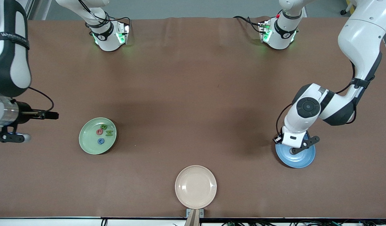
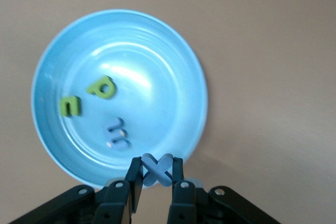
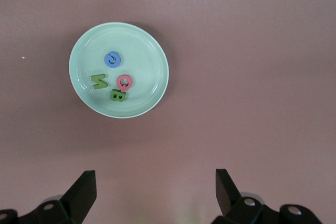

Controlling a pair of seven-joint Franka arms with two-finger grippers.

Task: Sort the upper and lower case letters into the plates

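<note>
The left claw [image 2: 156, 174] hangs over the blue plate [image 1: 307, 158] at the left arm's end of the bench [image 1: 193, 94], just above the plate's rim, its two fingers pinching the blue x [image 2: 157, 168]. The x is held flat between the fingers, its face turned up to the wrist camera and its crossed strokes running diagonally to the finger line. In this plate lie three more small letters: the blue m [image 2: 117, 135] near the claw, its long axis roughly along the finger direction, and two green small letters [image 2: 70, 106] [image 2: 102, 87] side by side, a little apart from the m.

The right claw [image 3: 156, 195] waits with its fingers spread wide, empty, above the bare bench at the right arm's end, beside the mint green plate [image 1: 86, 142]. That plate holds four capitals lying flat: the green N [image 1: 109, 133], the green B [image 1: 104, 126], the pink Q [image 1: 99, 131] touching the B, and the blue C [image 1: 100, 141] a little apart, nearest the front camera.

A beige plate [image 1: 196, 187] sits at the bench's near edge, midway between the two.
</note>
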